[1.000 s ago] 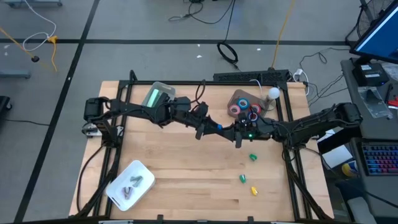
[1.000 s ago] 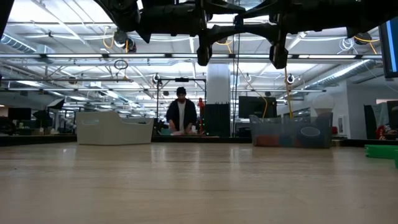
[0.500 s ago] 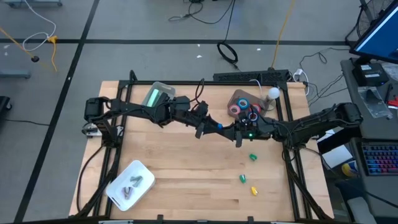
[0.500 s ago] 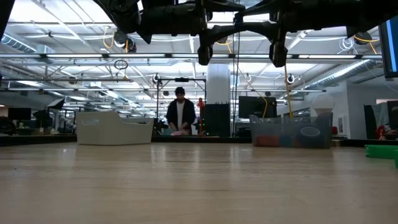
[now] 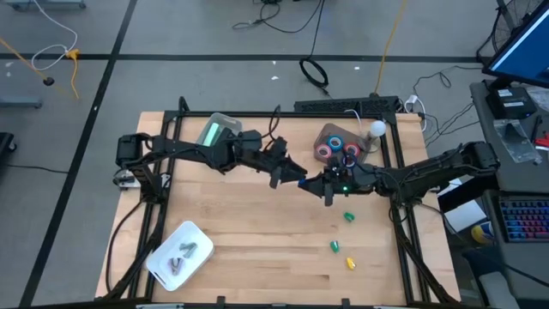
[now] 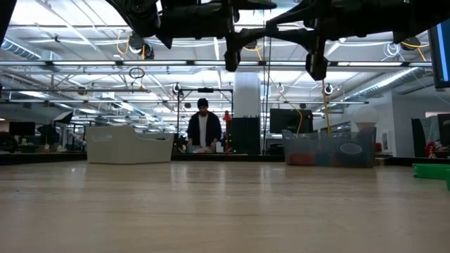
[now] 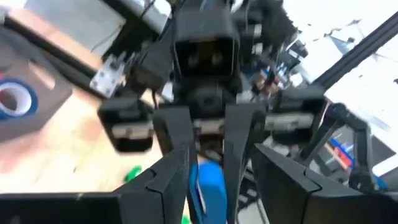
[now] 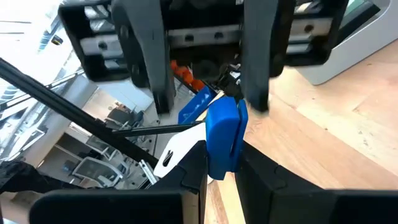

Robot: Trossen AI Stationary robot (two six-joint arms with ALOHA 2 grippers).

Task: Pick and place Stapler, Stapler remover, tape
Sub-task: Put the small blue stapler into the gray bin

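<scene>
At frame centre a blue stapler (image 8: 224, 137) is being handed over in mid-air. The left gripper (image 5: 289, 170) — fingers parted around it — is being opened, while the right gripper (image 5: 324, 184) is being kept clamped on it. Left should be closed on the stapler — right then opened. Tape (image 5: 337, 148) is lying upper right.

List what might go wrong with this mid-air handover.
1. The right gripper alone clamps the blue tool, high above the table. If the grip is shallow, the tool may slip and drop.
2. The left gripper is open, but its fingers flank the tool closely. A skewed closing could knock it loose.
</scene>
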